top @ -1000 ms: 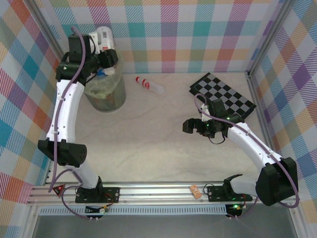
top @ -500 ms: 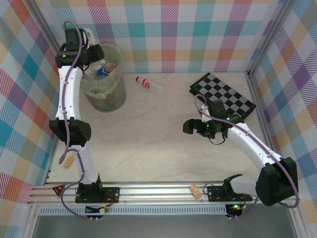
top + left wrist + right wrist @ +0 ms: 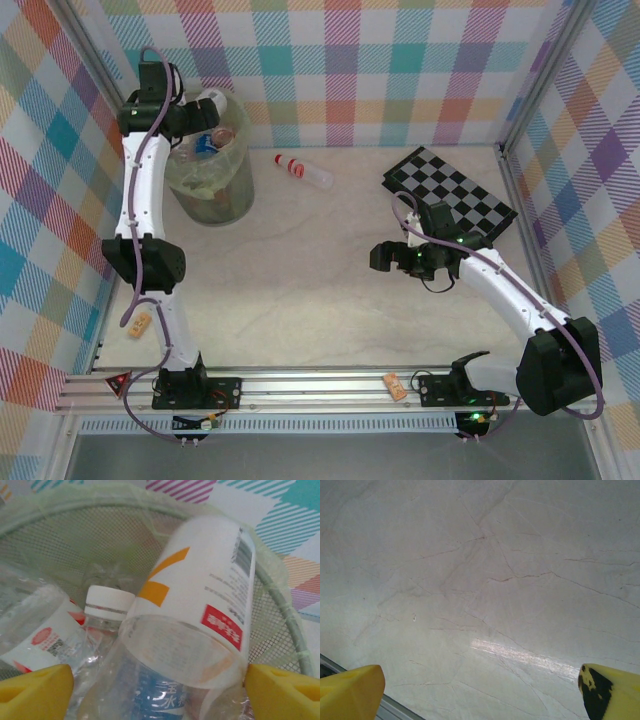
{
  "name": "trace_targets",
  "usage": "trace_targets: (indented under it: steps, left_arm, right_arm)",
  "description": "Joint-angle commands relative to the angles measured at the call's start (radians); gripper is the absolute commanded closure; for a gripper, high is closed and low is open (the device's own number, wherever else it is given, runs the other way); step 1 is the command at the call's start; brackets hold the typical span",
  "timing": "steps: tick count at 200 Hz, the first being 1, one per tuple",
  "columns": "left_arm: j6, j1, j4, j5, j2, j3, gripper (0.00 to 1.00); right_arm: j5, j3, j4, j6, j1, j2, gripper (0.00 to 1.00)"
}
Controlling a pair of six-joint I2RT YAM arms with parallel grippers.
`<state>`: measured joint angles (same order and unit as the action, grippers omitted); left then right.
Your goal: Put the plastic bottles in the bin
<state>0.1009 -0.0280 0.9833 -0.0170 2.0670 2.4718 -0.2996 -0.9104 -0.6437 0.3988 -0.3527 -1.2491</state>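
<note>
**A:** Left wrist view: what is being shown at the jaws?

**B:** The left gripper [image 3: 159, 682] is being held with its jaws spread wide, one yellow finger [image 3: 35, 690] at each side. A white-labelled bottle [image 3: 200, 595] is lying between them, base toward the jaws. It does not look pinched, though whether the finger at the view's right edge is touching its side cannot be told.

**A:** And further out?

**B:** Just beside that bottle a white-capped bottle [image 3: 107, 602] and a clear bottle with a red mark [image 3: 40, 630] are lying. All three are being cradled by the bin [image 3: 60, 535], whose mesh wall is curving round ahead of the jaws and to both sides.

**A:** How is the release best being finished?

**B:** As a judgement, the jaws are best left wide and lifted straight away. That way the bottle is not being dragged out by that finger and the liner is not being snagged.

**A:** And the other arm?

**B:** The right gripper [image 3: 480, 690] is being held open with nothing between its jaws and the bare table [image 3: 480, 580] beneath. A red-capped bottle [image 3: 303, 172] is lying on the table well apart from those jaws, farther out and toward the bin, with the checkerboard [image 3: 450, 190] on its other side. It is judged to be the next pick.
</note>
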Motion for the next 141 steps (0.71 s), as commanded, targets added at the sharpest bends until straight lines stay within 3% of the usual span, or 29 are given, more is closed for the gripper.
trace_targets:
  steps: [1, 66, 107, 141]
  left_arm:
    - [-0.023, 0.004, -0.087, -0.03, -0.117, -0.044, 0.19]
    - [-0.08, 0.053, -0.152, -0.087, -0.049, -0.042, 0.34]
    - [-0.132, 0.089, -0.118, -0.102, 0.046, 0.02, 0.34]
    - [-0.149, 0.089, -0.038, -0.209, 0.088, 0.042, 0.38]
  right_arm:
    - [-0.016, 0.007, 0.022, -0.014, -0.003, -0.015, 0.01]
    - [-0.016, 0.008, 0.02, -0.014, -0.003, -0.015, 0.01]
    - [-0.015, 0.012, 0.026, -0.009, -0.003, -0.018, 0.01]
    - [-0.016, 0.008, 0.022, -0.011, -0.003, -0.019, 0.01]
